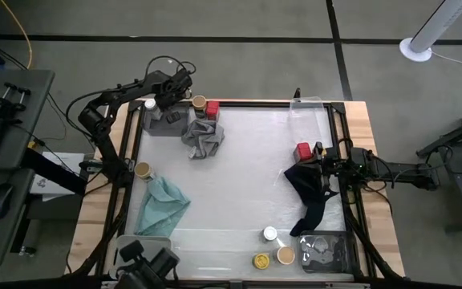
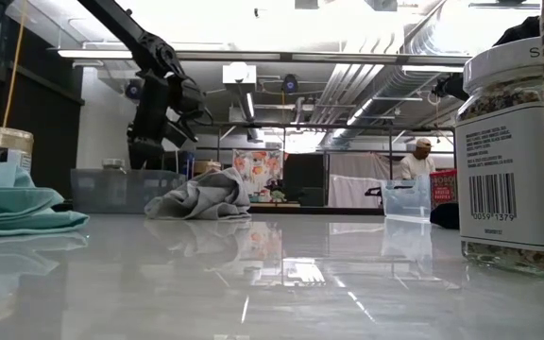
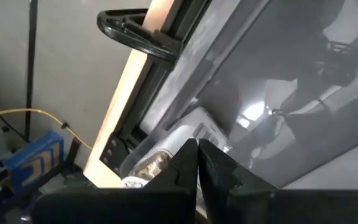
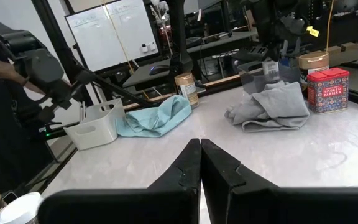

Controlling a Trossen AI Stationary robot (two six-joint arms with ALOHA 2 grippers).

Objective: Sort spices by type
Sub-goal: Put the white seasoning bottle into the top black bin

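The left claw [image 1: 184,83], fingers pressed together, is hanging over the far-left tray [image 1: 164,125], nearest the tan-lidded jar [image 1: 199,103] and red tin [image 1: 212,108]. The right claw [image 1: 321,167], also pressed together, is sitting beside another red tin [image 1: 303,151].

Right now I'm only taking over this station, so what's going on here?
A two-armed robot is sorting spice containers, and neither gripper holds anything. The left gripper, fingers shut, hangs over the clear tray at the table's far left corner. The right gripper, also shut, sits at the right edge by a red tin and the navy cloth. Three round jars stand near the front edge, unsorted.
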